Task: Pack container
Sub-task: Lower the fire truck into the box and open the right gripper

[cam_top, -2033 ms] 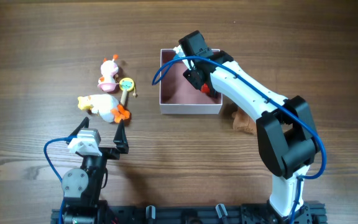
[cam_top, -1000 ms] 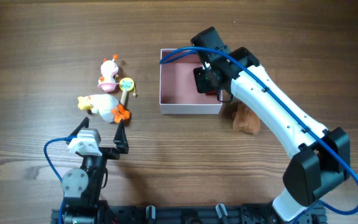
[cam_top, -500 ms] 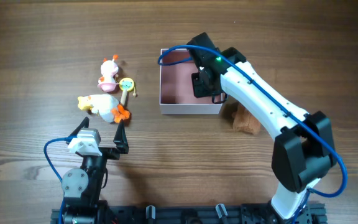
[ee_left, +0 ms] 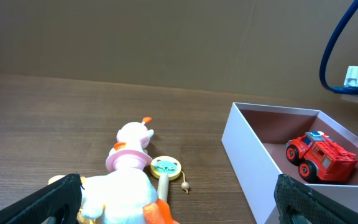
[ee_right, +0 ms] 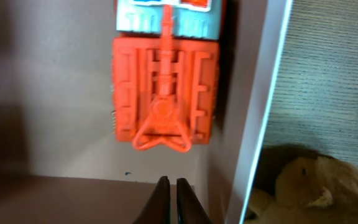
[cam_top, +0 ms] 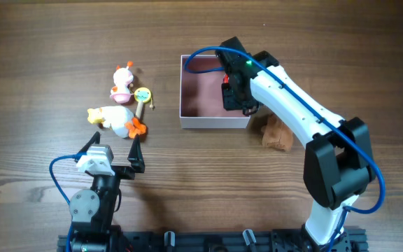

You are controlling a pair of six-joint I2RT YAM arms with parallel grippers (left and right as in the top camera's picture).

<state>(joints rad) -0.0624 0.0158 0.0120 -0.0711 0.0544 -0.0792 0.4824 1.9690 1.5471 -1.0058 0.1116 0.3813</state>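
The container (cam_top: 214,122), a white-walled square box with a pink inside, sits right of centre; it also shows in the left wrist view (ee_left: 251,163) and the right wrist view (ee_right: 55,93). A red toy truck (ee_left: 321,155) lies inside it by the right wall, also seen from above in the right wrist view (ee_right: 164,93). My right gripper (cam_top: 233,96) hangs over the box's right part, its fingers (ee_right: 169,194) shut and empty just short of the truck. My left gripper (cam_top: 112,148) is open near the front left, in front of a white duck plush (cam_top: 117,120).
A small pink-and-white toy (cam_top: 122,85) and a yellow rattle drum (cam_top: 143,94) lie left of the box. A brown plush (cam_top: 277,133) lies outside the box's front right corner, also in the right wrist view (ee_right: 303,186).
My right arm has swung and its gripper has shifted a little to the right over the box. The left arm and the toys on the left have not moved.
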